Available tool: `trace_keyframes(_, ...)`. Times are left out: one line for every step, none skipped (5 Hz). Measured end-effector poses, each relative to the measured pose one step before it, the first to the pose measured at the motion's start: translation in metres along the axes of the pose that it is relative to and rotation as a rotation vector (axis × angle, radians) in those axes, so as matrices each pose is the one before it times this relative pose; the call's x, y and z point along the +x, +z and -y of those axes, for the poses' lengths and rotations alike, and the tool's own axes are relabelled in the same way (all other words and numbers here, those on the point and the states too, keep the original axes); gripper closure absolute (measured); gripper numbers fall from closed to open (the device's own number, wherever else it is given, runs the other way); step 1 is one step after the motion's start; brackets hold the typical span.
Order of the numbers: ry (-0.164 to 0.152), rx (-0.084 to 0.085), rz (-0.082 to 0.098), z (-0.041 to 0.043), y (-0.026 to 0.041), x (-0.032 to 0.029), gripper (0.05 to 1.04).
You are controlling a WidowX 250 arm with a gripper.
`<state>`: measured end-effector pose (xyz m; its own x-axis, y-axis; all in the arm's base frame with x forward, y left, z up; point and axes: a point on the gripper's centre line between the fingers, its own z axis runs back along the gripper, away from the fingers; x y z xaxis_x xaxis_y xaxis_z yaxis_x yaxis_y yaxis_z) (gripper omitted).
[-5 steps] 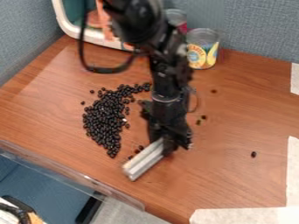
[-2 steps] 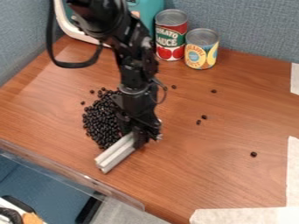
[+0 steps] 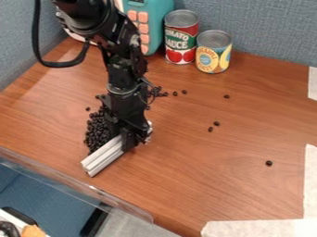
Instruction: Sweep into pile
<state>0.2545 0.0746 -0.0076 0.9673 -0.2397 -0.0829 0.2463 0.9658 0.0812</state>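
Observation:
My gripper [image 3: 129, 138] hangs low over the left part of the wooden table [image 3: 204, 176], at the right side of the bean pile, holding a pale grooved bar [image 3: 103, 155]. The bar lies aslant, its free end toward the table's front left edge. Dark beans [image 3: 97, 132] are heaped left of the arm and against the bar; the arm hides part of the heap. A few more beans [image 3: 158, 91] show just right of the arm. Single beans lie farther right, one of them a stray bean [image 3: 269, 163] near the right side.
A red-labelled can [image 3: 180, 38] and a yellow-labelled can [image 3: 214, 52] stand at the back, beside a teal toy [image 3: 143, 23] with orange buttons. A clear plastic rim [image 3: 74, 183] runs along the front left edge. Pale paper pieces [image 3: 260, 227] lie at the front right.
The arm and the bar have moved left across the table. Beans at the heap's right side have been pushed left, and the red-labelled can and teal toy have come into fuller view.

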Motion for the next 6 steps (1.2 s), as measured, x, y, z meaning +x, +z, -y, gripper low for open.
trace_keyframes(-0.0125,0.0033,0.0088,-0.0121,0.00051,-0.00019,0.713)
trace_keyframes(-0.0047,-0.0032,0.0069,-0.00988,-0.0005,-0.00295,0.714)
trace_keyframes(0.0001,-0.0261,0.0206,-0.00047,0.0009,0.00316,0.713)
trace_keyframes(0.0534,-0.0488,0.0107,0.00506,0.00159,0.00338,0.713)
trace_keyframes(0.0292,-0.0123,-0.0169,0.00799,0.00653,0.00782,0.713)
trace_keyframes(0.0011,0.0077,-0.0115,0.0152,0.00802,0.01246,0.713)
